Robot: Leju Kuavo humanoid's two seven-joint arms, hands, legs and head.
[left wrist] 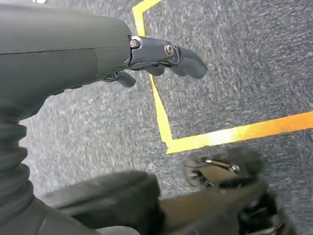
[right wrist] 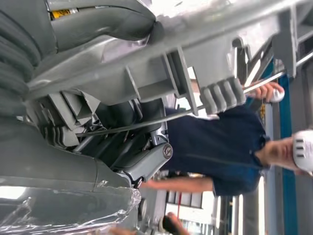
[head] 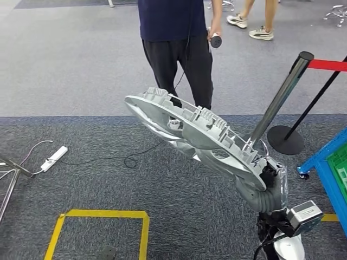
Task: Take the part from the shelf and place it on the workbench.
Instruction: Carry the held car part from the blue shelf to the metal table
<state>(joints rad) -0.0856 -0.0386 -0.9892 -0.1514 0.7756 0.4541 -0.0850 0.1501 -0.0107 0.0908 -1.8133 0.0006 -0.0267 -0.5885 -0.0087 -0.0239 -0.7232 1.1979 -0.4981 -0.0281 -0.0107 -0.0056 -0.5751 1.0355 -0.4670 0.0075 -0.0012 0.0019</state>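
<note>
The right hand (head: pixel 273 181) grasps the part (head: pixel 196 130), a long silver ribbed casting, by its near right end and holds it up in the air, tilted, with its far end reaching left toward a person (head: pixel 175 38) in a dark blue shirt who stands just beyond it. In the right wrist view the dark fingers (right wrist: pixel 147 159) are wrapped around the casting's inner ribs. The left hand (left wrist: pixel 158 56) hangs low over the carpet, fingers loosely extended and holding nothing. A yellow tape line (head: pixel 102 215) marks a square on the near floor at left. A power strip (head: pixel 54 158) with its cable lies at far left. A slanted steel post (head: pixel 282 95) with a red belt (head: pixel 327 65) stands just right of the casting; a blue frame (head: pixel 323 168) borders the right edge. No writing can be read.
</note>
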